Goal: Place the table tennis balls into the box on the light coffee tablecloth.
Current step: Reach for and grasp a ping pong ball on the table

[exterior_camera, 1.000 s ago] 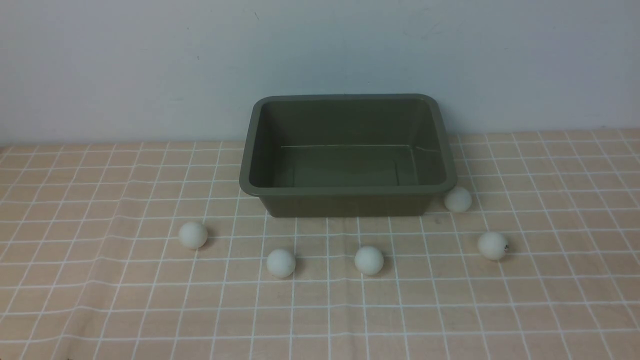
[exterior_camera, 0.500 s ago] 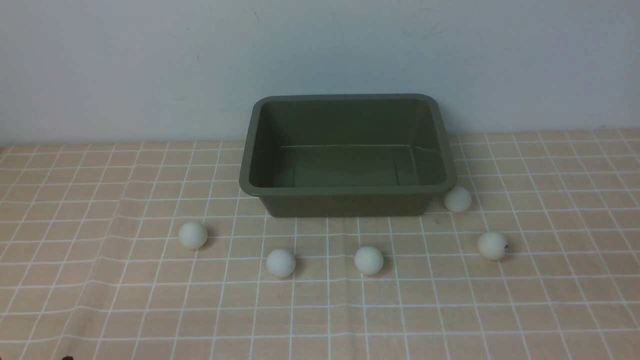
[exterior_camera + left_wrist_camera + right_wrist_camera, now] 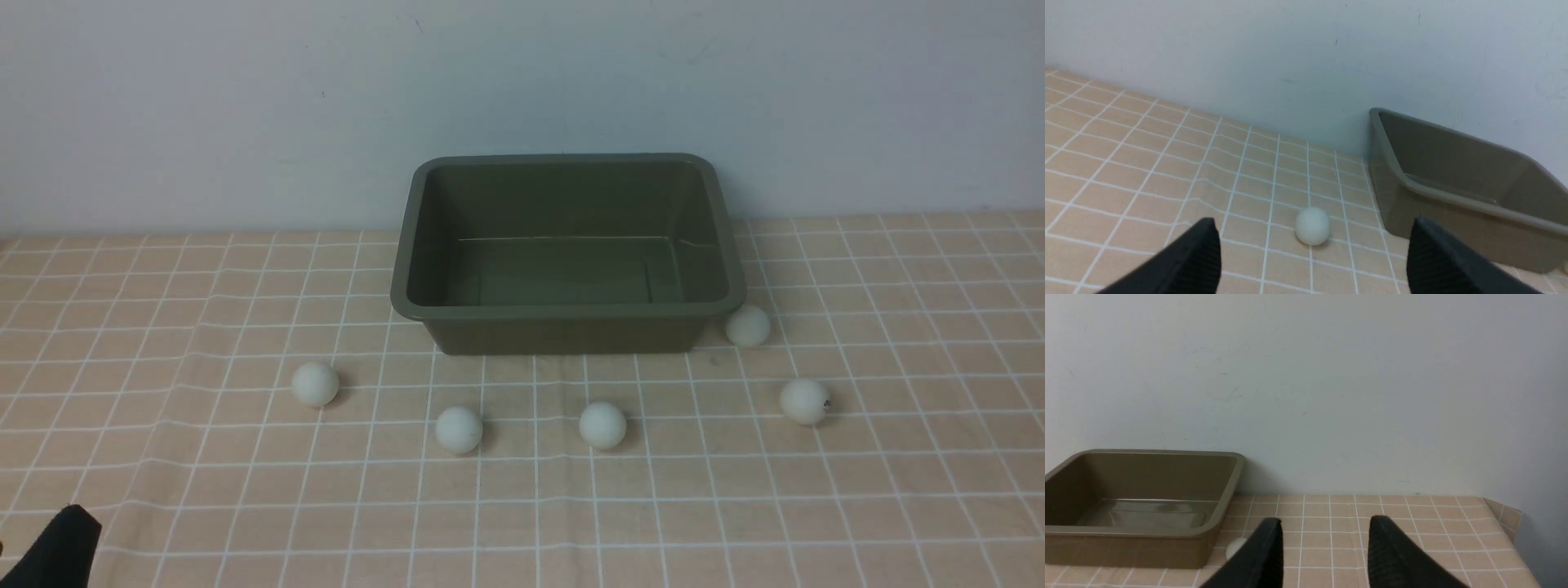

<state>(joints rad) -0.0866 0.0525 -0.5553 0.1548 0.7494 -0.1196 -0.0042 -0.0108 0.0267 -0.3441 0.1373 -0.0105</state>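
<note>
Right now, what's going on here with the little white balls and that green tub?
A two-armed robot is meant to put five table tennis balls into the green box. None is in yet: the box is empty, and all five lie on the checked tablecloth, four in front of it and one by its right corner. The left hand, open and holding nothing, points toward the leftmost ball. The right hand is open too and holds nothing.
</note>
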